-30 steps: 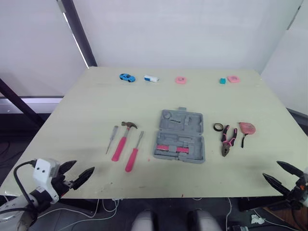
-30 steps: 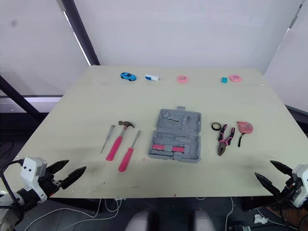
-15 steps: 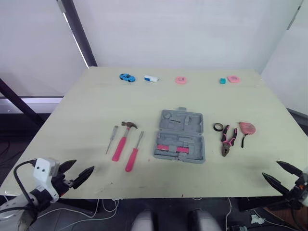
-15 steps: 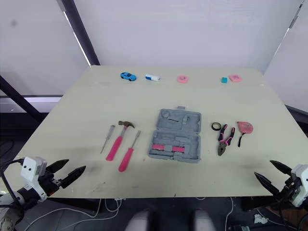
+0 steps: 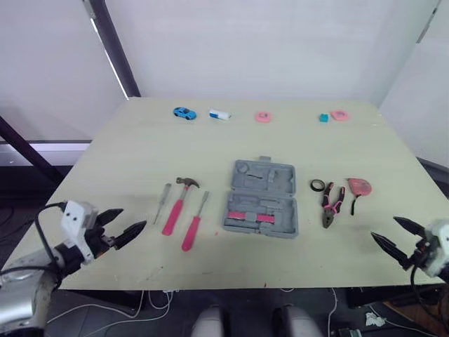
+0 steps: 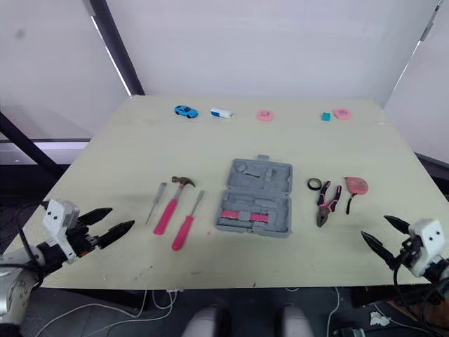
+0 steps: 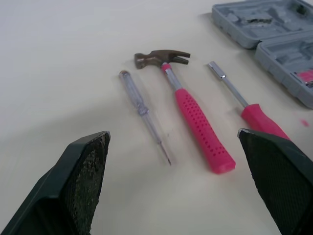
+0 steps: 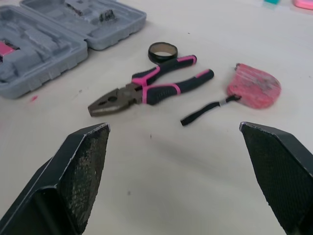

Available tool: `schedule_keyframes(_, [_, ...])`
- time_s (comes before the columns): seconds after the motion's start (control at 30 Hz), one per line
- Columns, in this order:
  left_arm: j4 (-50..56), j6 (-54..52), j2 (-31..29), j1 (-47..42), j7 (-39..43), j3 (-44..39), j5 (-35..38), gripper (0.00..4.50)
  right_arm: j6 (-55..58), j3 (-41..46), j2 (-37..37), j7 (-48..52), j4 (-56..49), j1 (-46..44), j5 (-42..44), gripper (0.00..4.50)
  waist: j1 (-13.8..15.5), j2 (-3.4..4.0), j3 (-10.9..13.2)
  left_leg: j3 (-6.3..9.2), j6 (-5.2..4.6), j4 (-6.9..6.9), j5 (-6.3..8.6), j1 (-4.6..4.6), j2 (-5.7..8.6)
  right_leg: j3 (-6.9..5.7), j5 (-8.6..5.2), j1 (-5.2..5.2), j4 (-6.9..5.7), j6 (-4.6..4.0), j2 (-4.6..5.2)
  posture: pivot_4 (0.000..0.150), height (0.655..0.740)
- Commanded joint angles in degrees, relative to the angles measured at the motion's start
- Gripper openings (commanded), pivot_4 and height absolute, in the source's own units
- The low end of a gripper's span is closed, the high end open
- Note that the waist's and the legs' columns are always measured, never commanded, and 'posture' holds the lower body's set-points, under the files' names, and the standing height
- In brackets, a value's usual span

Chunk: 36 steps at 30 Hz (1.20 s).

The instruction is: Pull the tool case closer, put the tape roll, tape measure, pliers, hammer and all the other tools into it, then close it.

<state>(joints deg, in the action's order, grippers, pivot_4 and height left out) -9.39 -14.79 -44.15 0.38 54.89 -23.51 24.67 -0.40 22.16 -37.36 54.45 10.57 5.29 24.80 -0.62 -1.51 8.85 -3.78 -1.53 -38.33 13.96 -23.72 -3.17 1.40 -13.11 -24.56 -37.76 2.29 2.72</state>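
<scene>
Grey plastic and lying open, the tool case (image 5: 262, 199) sits on the pale bench (image 5: 126, 154), ahead of both end effectors and between them. One tray holds something pink, possibly a tool, though it is too small to tell. The left end effector (image 5: 132, 218) hovers over the near edge with its fingers spread wide and nothing between them. Just ahead of it lie a slim clear screwdriver (image 5: 163, 203), the hammer (image 5: 179, 203) and a pink-handled screwdriver (image 5: 194, 223), side by side. The right end effector (image 5: 384, 228) is likewise spread and empty. Ahead of it lie the pliers (image 5: 330, 205), with the tape roll (image 5: 318, 186) just beyond their handles. The tape measure (image 5: 360, 186) lies beside them, strap trailing towards the fingers.
</scene>
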Motion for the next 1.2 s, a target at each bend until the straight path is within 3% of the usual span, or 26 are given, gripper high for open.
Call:
schedule_keyframes(0.03, [-3.6, 1.0, -1.4, -5.7, 1.8, 3.7, -1.9, 4.46, 4.1, -1.8, -1.9, -0.7, -4.7, -3.2, 0.4, 4.50, 0.0, -0.01, 0.0, 0.00, 0.00, -0.01, 0.00, 0.02, 0.00, 0.00, 0.00, 0.02, -0.03, 0.00, -0.02, 0.150, 0.7395])
schedule_keyframes(0.33, [-18.7, 4.1, 2.0, -30.0, 9.5, 17.9, -8.6, 4.46, 10.5, -13.3, -1.0, -4.4, 2.3, -21.9, -7.3, 4.50, 0.0, -0.08, 0.0, 0.00, -0.01, -0.08, -0.01, -0.05, 0.06, 0.01, 0.06, 0.02, -0.07, 0.05, -0.09, 0.150, 0.7395])
schedule_keyframes(0.67, [-40.5, 13.1, 9.7, -47.1, 13.0, 25.2, -15.9, 4.46, 12.1, -22.7, 3.1, -5.1, 15.8, -37.4, -14.9, 4.50, -0.2, -0.09, 0.0, 0.07, -0.01, -0.04, -0.01, -0.15, 0.08, 0.04, 0.15, -0.02, -0.03, 0.28, -0.21, 0.150, 0.7395])
schedule_keyframes(0.73, [-44.6, 15.1, 10.9, -49.2, 12.8, 25.7, -17.3, 4.50, 11.2, -24.4, 3.6, -4.4, 17.8, -38.7, -16.5, 3.94, -0.2, -0.09, 0.0, 0.09, -0.01, -0.03, -0.01, -0.16, 0.08, 0.04, 0.14, -0.02, -0.03, 0.29, -0.22, 0.150, 0.7395])
schedule_keyframes(0.77, [-46.7, 16.0, 11.5, -50.4, 12.3, 25.9, -18.0, 4.08, 10.7, -25.2, 4.0, -4.2, 19.0, -39.4, -17.3, 3.68, -0.2, -0.09, 0.0, 0.10, -0.01, -0.03, -0.01, -0.17, 0.07, 0.04, 0.14, -0.02, -0.02, 0.29, -0.22, 0.150, 0.7395])
schedule_keyframes(0.83, [-50.1, 17.5, 12.4, -52.0, 11.3, 26.2, -19.3, 3.77, 10.4, -26.3, 4.6, -4.0, 20.6, -40.2, -18.5, 3.02, -0.2, -0.09, 0.0, 0.11, -0.01, -0.03, -0.01, -0.18, 0.07, 0.04, 0.14, -0.02, -0.02, 0.30, -0.22, 0.150, 0.7395])
schedule_keyframes(0.87, [-51.9, 18.3, 12.9, -52.8, 10.7, 26.3, -20.0, 3.19, 10.0, -27.0, 4.9, -3.7, 21.4, -40.7, -19.1, 2.45, -0.2, -0.09, 0.0, 0.11, -0.01, -0.02, -0.01, -0.18, 0.08, 0.04, 0.14, -0.02, -0.02, 0.30, -0.23, 0.150, 0.7395])
schedule_keyframes(0.93, [-55.5, 19.9, 13.8, -54.4, 9.4, 26.6, -21.5, 2.66, 9.8, -28.1, 5.7, -3.5, 22.6, -41.8, -20.0, 1.91, -0.2, -0.09, 0.1, 0.11, -0.01, -0.03, -0.01, -0.19, 0.08, 0.04, 0.14, -0.03, -0.02, 0.30, -0.23, 0.150, 0.7395])
schedule_keyframes(1.07, [-61.0, 21.9, 15.4, -56.8, 6.5, 26.6, -24.1, 1.07, 8.6, -30.4, 7.1, -3.4, 25.3, -43.8, -22.6, 0.28, -0.3, -0.09, 0.1, 0.13, -0.01, -0.04, -0.01, -0.19, 0.08, 0.04, 0.14, -0.03, -0.05, 0.31, -0.24, 0.150, 0.7395])
schedule_keyframes(1.1, [-61.9, 22.2, 15.7, -57.1, 5.7, 26.6, -24.8, 0.62, 8.2, -30.7, 7.7, -3.6, 26.1, -44.2, -23.1, 0.00, -0.3, -0.09, 0.1, 0.13, -0.01, -0.04, -0.01, -0.19, 0.08, 0.04, 0.14, -0.03, -0.06, 0.31, -0.24, 0.150, 0.7395])
schedule_keyframes(1.13, [-62.5, 22.4, 15.9, -57.3, 5.3, 26.6, -25.2, 0.14, 7.9, -30.9, 8.1, -3.7, 26.6, -44.5, -23.3, 0.00, -0.3, -0.09, 0.1, 0.14, -0.01, -0.04, -0.01, -0.19, 0.08, 0.04, 0.14, -0.03, -0.07, 0.31, -0.25, 0.150, 0.7395])
schedule_keyframes(1.2, [-63.8, 22.6, 16.6, -58.0, 3.9, 26.5, -26.2, 0.06, 6.8, -31.5, 9.3, -4.2, 28.6, -45.6, -24.2, 0.00, -0.3, -0.09, 0.1, 0.16, -0.01, -0.04, -0.01, -0.18, 0.07, 0.04, 0.14, -0.03, -0.08, 0.31, -0.26, 0.150, 0.7395])
